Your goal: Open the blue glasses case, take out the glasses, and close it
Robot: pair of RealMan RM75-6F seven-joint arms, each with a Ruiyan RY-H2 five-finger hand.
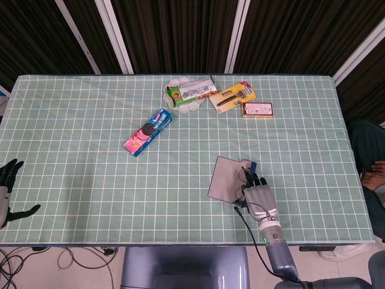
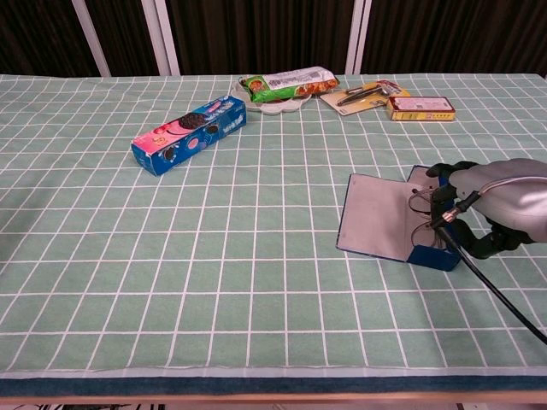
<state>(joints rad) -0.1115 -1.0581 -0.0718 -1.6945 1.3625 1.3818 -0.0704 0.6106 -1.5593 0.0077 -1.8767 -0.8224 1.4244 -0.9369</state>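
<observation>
Blue glasses case [image 2: 432, 255]: open on the table [image 2: 171, 256], near the front edge on the right side; its grey lid [image 2: 376, 215] lies flat to the left of the blue tray.
Glasses [image 2: 420, 199]: thin wire frames show inside the tray, partly hidden by the hand – I cannot tell if they are lifted.
Right hand [image 2: 491, 205]: over the right part of the case, fingers [image 2: 443, 175] curled down into the tray at the glasses; I cannot tell if they grasp them. In the head view this hand [image 1: 260, 194] covers most of the tray.
Left hand [image 1: 7, 183]: at the left edge in the head view, off the table, fingers spread and released, holding nothing.
Cookie box [image 2: 190, 133]: blue and pink, lying on the left half of the table, well apart from the case.
Far side of table: a green snack packet [image 2: 289, 84] on a white plate [image 2: 267, 107], a razor on yellow card [image 2: 366, 93], and a small yellow box [image 2: 420, 108] just beside it – all near each other.
</observation>
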